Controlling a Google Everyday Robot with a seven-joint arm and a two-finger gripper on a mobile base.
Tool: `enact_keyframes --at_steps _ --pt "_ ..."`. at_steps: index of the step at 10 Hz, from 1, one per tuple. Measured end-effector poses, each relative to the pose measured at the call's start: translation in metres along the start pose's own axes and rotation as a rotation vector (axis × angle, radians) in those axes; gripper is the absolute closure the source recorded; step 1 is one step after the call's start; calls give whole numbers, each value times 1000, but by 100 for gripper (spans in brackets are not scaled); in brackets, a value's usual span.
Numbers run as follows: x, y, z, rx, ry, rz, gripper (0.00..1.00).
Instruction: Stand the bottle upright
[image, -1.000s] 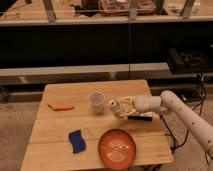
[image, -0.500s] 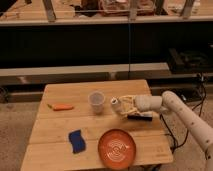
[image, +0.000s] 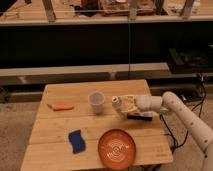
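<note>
The bottle (image: 120, 103) is pale cream with a white round cap pointing mostly up, leaning a little left. It is held nearly upright, tilted a little, just above the right half of the wooden table (image: 60, 125). My gripper (image: 127, 105) reaches in from the right on the white arm (image: 175, 107). It is shut around the bottle's body, with the cap end sticking out at the top.
A clear plastic cup (image: 96, 102) stands upright just left of the bottle's cap. A flat black box (image: 139, 116) lies under the gripper. An orange plate (image: 116, 147) sits at the front, a blue sponge (image: 76, 140) at front left, and an orange item (image: 62, 106) at far left.
The bottle and gripper have shifted slightly, and the cap end sits a touch higher and further right. Nothing else has moved.
</note>
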Motion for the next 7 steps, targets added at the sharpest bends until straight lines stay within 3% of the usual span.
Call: enact_keyframes --at_steps 7 --pt "26 -5 -5 44 14 42 84"
